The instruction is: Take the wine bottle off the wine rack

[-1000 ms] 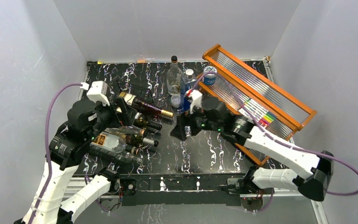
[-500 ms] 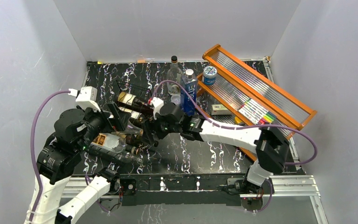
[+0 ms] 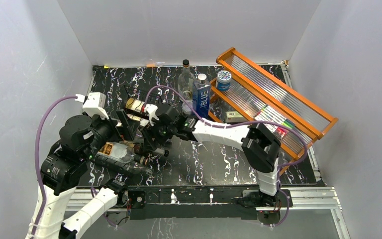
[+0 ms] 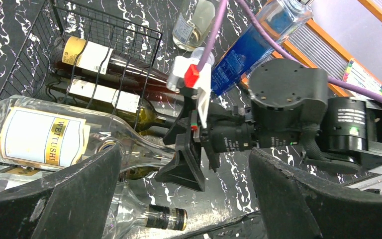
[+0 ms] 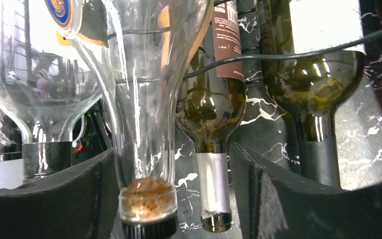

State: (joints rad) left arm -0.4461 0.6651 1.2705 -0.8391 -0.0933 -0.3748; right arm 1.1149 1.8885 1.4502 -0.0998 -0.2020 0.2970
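**Readable text: two items only**

- Clear bottle (image 4: 129, 149), lying on its side: cream label (image 4: 42, 137) with a gold band, dark capitals read "WETUSHI" in the left wrist view. First letters are a bit soft, so the spelling isn't certain. Smaller print on that label is too fine to read.
- Blue bottle (image 3: 201, 99), standing upright: white vertical lettering reads "BLUE" in the top view. In the left wrist view its print is blurred.
- Brown label (image 5: 227, 30) on a dark bottle (image 5: 214, 99): small white lines, not legible.
- Round blue and orange emblem (image 5: 59, 10) on clear glass: cropped, no letters readable.
- White labels on the other dark bottles (image 4: 92, 55): nothing readable.
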